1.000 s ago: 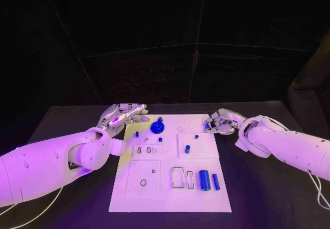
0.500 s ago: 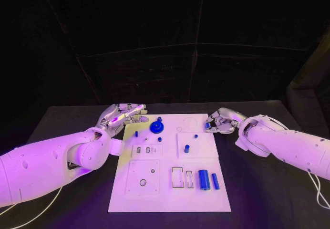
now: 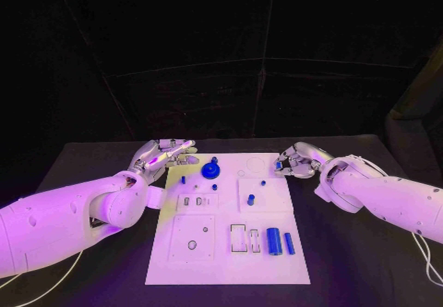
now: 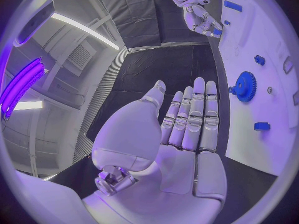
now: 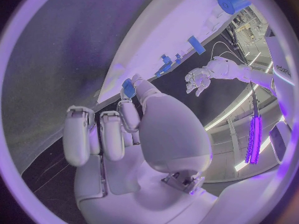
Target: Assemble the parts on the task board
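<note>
At board's (image 3: 277, 268) far right corner, right hand (image 3: 296, 161) pinches small blue part (image 3: 279, 167); left hand (image 3: 166, 155) open, fingers straight, holding nothing.

Black table (image 3: 351, 256), covered by a dark cloth, a white task board (image 3: 231, 268) laid flat at its middle with the long side running away from the robot, thin pale cables (image 3: 426, 249) trailed over the cloth near both side edges.

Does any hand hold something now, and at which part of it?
The right hand pinches a small blue part at its fingertips; the held spot cannot be told. The left hand holds nothing.
</note>
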Tool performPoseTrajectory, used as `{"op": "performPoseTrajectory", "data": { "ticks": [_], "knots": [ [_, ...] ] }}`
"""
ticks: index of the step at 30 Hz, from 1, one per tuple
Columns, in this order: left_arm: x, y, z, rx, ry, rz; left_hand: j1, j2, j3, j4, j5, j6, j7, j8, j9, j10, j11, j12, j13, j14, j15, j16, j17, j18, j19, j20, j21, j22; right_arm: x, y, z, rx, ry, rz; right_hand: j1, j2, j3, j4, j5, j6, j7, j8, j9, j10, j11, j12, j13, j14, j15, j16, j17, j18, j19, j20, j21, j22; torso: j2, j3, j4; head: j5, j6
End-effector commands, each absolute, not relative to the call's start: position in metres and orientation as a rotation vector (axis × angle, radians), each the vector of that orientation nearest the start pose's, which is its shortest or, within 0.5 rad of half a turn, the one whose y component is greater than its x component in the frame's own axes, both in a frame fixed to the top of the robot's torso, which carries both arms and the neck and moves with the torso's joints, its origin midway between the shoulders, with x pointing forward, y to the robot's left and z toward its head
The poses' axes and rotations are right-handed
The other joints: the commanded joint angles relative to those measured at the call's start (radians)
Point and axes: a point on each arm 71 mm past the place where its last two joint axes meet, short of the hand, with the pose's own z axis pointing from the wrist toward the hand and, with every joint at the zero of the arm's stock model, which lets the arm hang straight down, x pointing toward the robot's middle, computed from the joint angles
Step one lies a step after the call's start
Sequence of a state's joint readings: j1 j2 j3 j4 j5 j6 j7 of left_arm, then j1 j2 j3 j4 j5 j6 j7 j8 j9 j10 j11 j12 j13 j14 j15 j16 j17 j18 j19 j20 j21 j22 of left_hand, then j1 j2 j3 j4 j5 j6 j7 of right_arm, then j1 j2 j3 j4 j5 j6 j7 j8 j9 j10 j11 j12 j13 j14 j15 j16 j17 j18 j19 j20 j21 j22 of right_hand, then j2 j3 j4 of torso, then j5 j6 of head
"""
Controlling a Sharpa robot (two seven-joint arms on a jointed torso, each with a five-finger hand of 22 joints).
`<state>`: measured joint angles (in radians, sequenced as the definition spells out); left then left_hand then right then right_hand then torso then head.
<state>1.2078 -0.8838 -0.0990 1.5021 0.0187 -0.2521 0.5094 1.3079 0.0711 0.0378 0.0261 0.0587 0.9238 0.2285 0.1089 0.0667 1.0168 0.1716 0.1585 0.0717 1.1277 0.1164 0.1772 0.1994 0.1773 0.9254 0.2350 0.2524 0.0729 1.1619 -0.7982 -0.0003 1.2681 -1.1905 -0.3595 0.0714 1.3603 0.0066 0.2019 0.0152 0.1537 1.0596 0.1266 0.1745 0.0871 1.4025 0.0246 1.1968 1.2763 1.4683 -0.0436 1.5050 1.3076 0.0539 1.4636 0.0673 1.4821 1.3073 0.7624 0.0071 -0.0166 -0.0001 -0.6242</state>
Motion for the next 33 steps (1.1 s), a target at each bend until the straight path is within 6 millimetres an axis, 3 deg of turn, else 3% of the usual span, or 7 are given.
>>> {"op": "performPoseTrajectory", "data": {
  "ticks": [1, 3, 12, 17, 22, 28, 33],
  "knots": [
    [0.485, 0.235, -0.188, -1.073, 1.359, -1.59, 0.01, 0.003, -0.001, -0.006, 0.003, 0.008, 0.0, -0.004, -0.001, 0.005, -0.001, -0.003, -0.001, 0.007, 0.003, -0.006, 0.001, 0.007, 0.007, -0.001, -0.003, -0.001, 0.522, -0.25, -0.194, 0.166, 1.582, 0.684, -0.005, 0.01, 0.004, 0.004, -0.01, 0.041, -0.028, 0.004, 0.005, 0.0, -0.009, 0.002, 0.0, 0.079, -0.009, 0.006, 0.16, -0.013, 0.018, -0.009, 0.005, 0.072, -0.002, -0.0029, -0.0003, -0.001, -0.001],
    [0.486, 0.234, -0.188, -1.072, 1.358, -1.591, 0.01, 0.003, -0.001, -0.006, 0.003, 0.008, 0.0, -0.004, -0.001, 0.005, -0.001, -0.003, -0.001, 0.007, 0.003, -0.006, 0.001, 0.007, 0.007, -0.001, -0.003, -0.001, 0.518, -0.241, -0.191, 0.169, 1.578, 0.691, -0.012, 0.012, 0.005, 0.007, -0.021, 0.041, -0.029, 0.003, 0.004, 0.0, -0.01, 0.0, -0.001, 0.079, -0.01, 0.005, 0.158, -0.013, 0.019, -0.01, 0.005, 0.072, -0.004, -0.0032, -0.0002, 0.0, -0.002],
    [0.486, 0.234, -0.188, -1.073, 1.353, -1.583, 0.008, 0.005, -0.002, -0.007, 0.002, 0.006, 0.001, -0.005, -0.001, 0.003, 0.0, -0.005, -0.002, 0.007, 0.003, -0.007, 0.003, 0.007, 0.008, -0.001, -0.004, -0.002, 0.498, -0.183, -0.179, 0.134, 1.582, 0.754, -0.019, 0.015, 0.01, 0.009, -0.033, 0.031, -0.026, -0.007, 0.0, -0.003, -0.008, -0.011, -0.007, 0.078, -0.009, 0.003, 0.157, -0.012, 0.017, -0.011, 0.003, 0.068, -0.015, -0.0133, 0.0063, 0.007, -0.014],
    [0.487, 0.234, -0.187, -1.077, 1.345, -1.585, 0.008, 0.005, -0.002, -0.007, 0.002, 0.007, 0.001, -0.005, -0.001, 0.004, 0.0, -0.005, -0.002, 0.007, 0.003, -0.008, 0.003, 0.007, 0.008, -0.001, -0.004, -0.002, 0.49, -0.143, -0.175, 0.097, 1.588, 0.786, -0.019, 0.016, 0.011, 0.009, -0.032, 0.03, -0.025, -0.008, 0.0, -0.003, -0.008, -0.011, -0.007, 0.078, -0.009, 0.003, 0.157, -0.012, 0.017, -0.011, 0.003, 0.067, -0.019, -0.0198, 0.0164, 0.023, -0.025],
    [0.487, 0.233, -0.185, -1.08, 1.337, -1.587, 0.008, 0.005, -0.002, -0.007, 0.002, 0.007, 0.001, -0.005, -0.001, 0.004, 0.0, -0.005, -0.002, 0.007, 0.003, -0.008, 0.003, 0.007, 0.008, -0.001, -0.004, -0.002, 0.483, -0.104, -0.174, 0.028, 1.606, 0.816, -0.018, 0.015, 0.012, 0.007, -0.03, 0.028, -0.025, -0.011, -0.001, -0.002, -0.007, -0.009, -0.005, 0.078, -0.009, 0.004, 0.157, -0.011, 0.016, -0.011, 0.002, 0.065, -0.02, -0.0258, 0.0215, 0.041, -0.039],
    [0.487, 0.233, -0.184, -1.079, 1.333, -1.591, 0.008, 0.006, -0.001, -0.007, 0.002, 0.007, 0.0, -0.005, -0.001, 0.004, -0.001, -0.005, -0.002, 0.006, 0.004, -0.009, 0.003, 0.007, 0.008, -0.001, -0.005, -0.002, 0.478, -0.076, -0.179, -0.058, 1.641, 0.811, -0.018, 0.014, 0.014, 0.006, -0.028, 0.027, -0.024, -0.012, -0.002, -0.001, -0.007, -0.008, -0.005, 0.079, -0.008, 0.004, 0.158, -0.011, 0.015, -0.011, 0.001, 0.063, -0.02, -0.0248, 0.0188, 0.054, -0.045],
    [0.487, 0.232, -0.183, -1.077, 1.331, -1.594, 0.008, 0.006, -0.001, -0.007, 0.002, 0.007, 0.0, -0.005, -0.001, 0.004, -0.001, -0.005, -0.002, 0.006, 0.004, -0.009, 0.003, 0.007, 0.008, -0.001, -0.005, -0.002, 0.474, -0.063, -0.185, -0.112, 1.661, 0.801, -0.019, 0.009, 0.014, 0.004, -0.025, 0.028, -0.023, -0.014, -0.002, -0.002, -0.006, -0.011, -0.006, 0.077, -0.008, -0.001, 0.15, -0.011, 0.015, -0.011, 0.001, 0.063, -0.019, -0.0246, 0.0208, 0.054, -0.044]
  ]
}}
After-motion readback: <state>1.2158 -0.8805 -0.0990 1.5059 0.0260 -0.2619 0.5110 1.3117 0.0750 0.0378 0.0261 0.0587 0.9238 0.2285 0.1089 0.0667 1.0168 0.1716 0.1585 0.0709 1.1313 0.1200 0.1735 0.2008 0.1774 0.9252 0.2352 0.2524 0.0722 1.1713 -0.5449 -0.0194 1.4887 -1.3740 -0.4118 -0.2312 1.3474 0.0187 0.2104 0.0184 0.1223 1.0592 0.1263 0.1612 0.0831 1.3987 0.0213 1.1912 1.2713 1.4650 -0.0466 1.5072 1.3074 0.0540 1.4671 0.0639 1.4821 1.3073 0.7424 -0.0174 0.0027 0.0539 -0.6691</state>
